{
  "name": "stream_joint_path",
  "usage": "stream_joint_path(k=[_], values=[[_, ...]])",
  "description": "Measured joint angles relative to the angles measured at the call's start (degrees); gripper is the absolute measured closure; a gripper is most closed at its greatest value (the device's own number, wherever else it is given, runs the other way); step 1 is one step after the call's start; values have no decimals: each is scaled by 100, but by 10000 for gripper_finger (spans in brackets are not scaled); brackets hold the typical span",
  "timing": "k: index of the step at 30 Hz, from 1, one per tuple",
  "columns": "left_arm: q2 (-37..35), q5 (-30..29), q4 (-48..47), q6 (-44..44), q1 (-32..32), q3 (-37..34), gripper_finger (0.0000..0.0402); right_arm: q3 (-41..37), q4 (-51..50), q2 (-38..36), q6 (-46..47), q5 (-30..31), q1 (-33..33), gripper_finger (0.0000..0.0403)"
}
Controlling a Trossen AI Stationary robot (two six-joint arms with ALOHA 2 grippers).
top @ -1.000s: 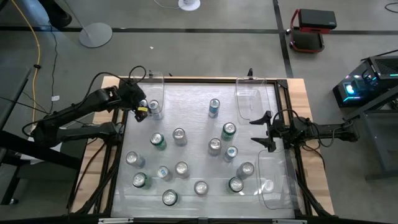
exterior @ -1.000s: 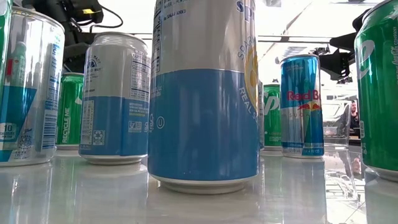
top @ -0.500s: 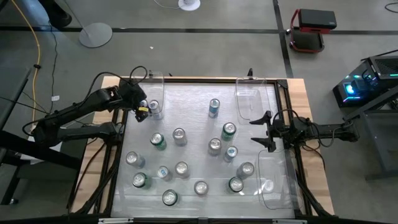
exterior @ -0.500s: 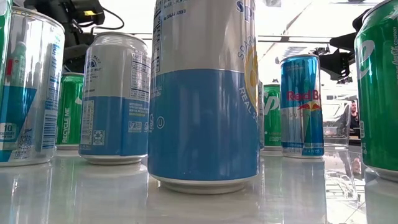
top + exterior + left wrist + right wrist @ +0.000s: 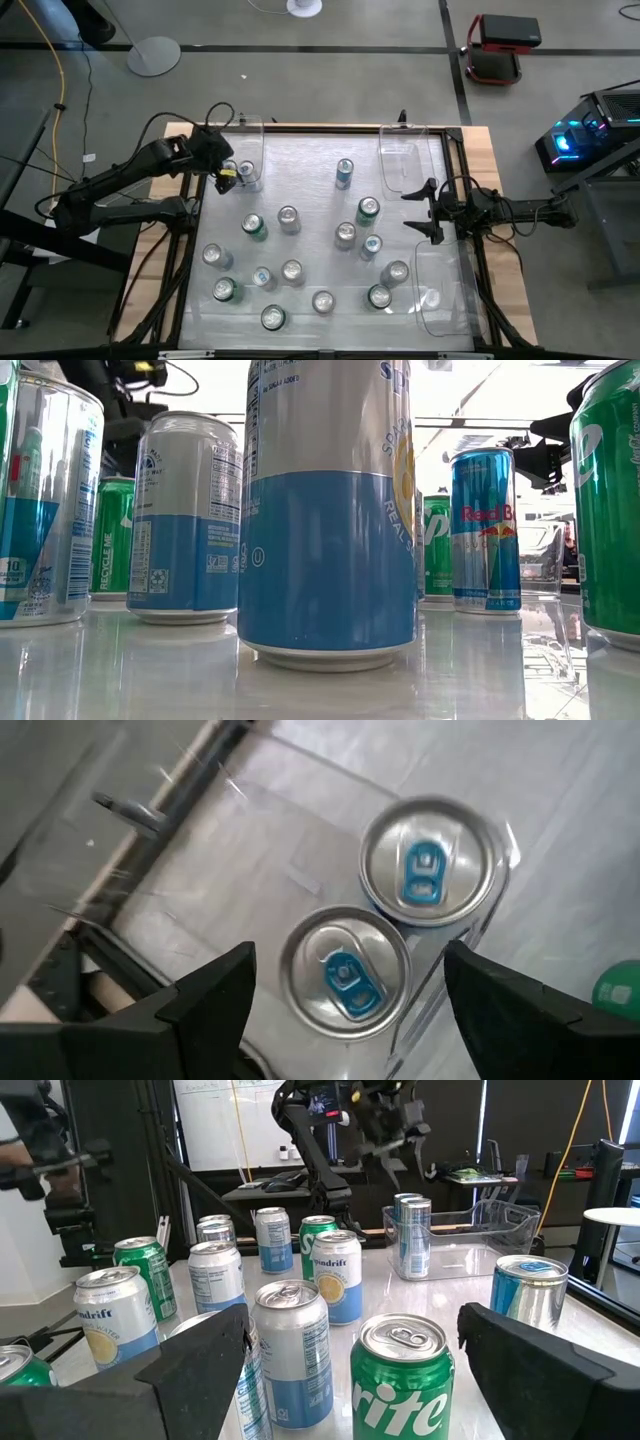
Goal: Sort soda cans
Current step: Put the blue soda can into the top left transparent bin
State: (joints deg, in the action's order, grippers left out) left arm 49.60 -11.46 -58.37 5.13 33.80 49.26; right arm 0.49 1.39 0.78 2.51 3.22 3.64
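Two blue-tabbed soda cans (image 5: 345,975) stand touching inside the clear bin (image 5: 243,130) at the table's 11 o'clock corner. Left gripper (image 5: 226,172) hovers above them, fingers spread. Right gripper (image 5: 425,211), at 3 o'clock, fingers spread, holds nothing.

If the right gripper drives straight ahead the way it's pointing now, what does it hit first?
Most likely the green can centred just ahead of the open right gripper; from above this seems to be the can nearest the fingertips. The silver-and-blue can stands just beside that line. Depth is uncertain.
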Motion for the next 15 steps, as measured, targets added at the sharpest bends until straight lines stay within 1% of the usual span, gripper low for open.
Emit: stream_joint_path(k=[3,8,12,15], values=[[-2,-4,-159,-7,-1,471,100,2,0,0,1,0,0,53],[-94,56,-131,-358,-117,1118,101,1,-1,0,1,-1,1,53],[-441,21,232,-835,-462,1123,101,0,-2,0,0,0,2,53],[-846,-86,879,-1228,-884,871,101,1,0,0,0,0,1,53]])
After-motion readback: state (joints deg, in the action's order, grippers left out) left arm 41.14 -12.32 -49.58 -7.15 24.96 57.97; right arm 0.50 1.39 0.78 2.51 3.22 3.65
